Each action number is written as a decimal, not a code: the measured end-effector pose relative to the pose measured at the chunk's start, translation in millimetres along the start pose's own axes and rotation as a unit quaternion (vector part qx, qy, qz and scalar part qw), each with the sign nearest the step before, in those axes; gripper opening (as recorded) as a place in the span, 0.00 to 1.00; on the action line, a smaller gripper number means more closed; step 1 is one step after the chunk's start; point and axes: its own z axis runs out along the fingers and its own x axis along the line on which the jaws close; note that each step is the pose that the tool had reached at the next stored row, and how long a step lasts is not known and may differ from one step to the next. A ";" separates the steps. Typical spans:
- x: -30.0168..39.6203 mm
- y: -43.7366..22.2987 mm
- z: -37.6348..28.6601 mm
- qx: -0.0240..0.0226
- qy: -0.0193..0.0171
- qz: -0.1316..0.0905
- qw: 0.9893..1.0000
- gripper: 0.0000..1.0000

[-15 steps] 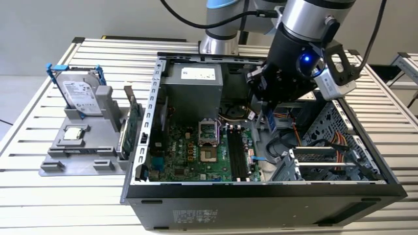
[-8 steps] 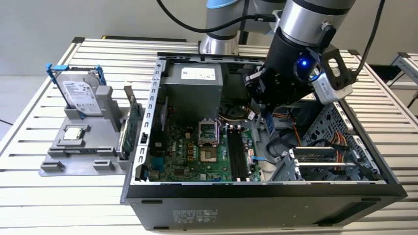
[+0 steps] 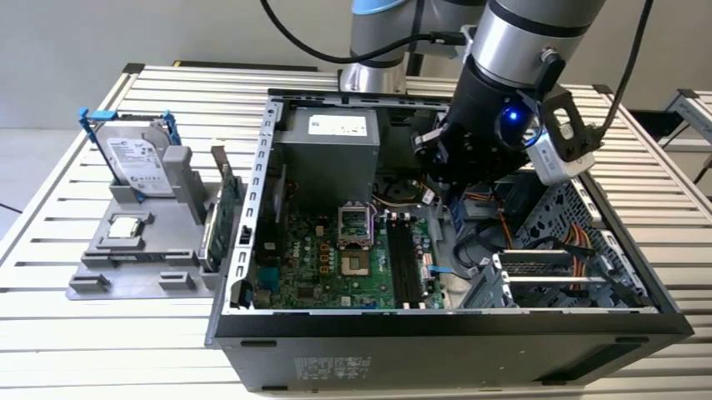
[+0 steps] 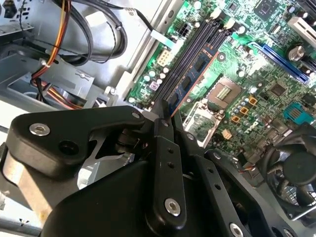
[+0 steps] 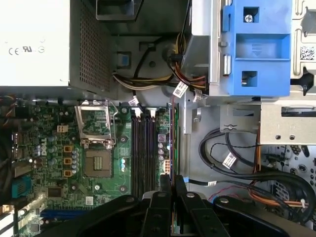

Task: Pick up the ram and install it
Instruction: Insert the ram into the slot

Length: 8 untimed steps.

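Observation:
The ram [image 4: 193, 75] is a thin blue stick with dark chips, and my gripper [image 4: 165, 112] is shut on one end of it. In the first wrist view the ram [image 5: 171, 140] shows edge-on, reaching out from the gripper [image 5: 172, 180]. It runs parallel to the black memory slots [image 5: 144, 148] and sits beside them, toward the drive cage side. The slots [image 4: 200, 47] hold no stick. In the exterior view the gripper [image 3: 454, 200] is low inside the open computer case [image 3: 445, 321], over the motherboard [image 3: 333, 267].
The bare processor socket [image 5: 98, 163] lies next to the slots. The power supply [image 3: 328, 142] and cable bundles [image 5: 247, 168] crowd the case, beside a blue drive bracket [image 5: 254, 47]. Outside, a grey holder [image 3: 145, 250] carries a hard drive [image 3: 139, 162] and a green card [image 3: 219, 218].

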 end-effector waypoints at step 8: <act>1.0 -2.0 7.4 0.000 0.000 0.000 1.000 0.00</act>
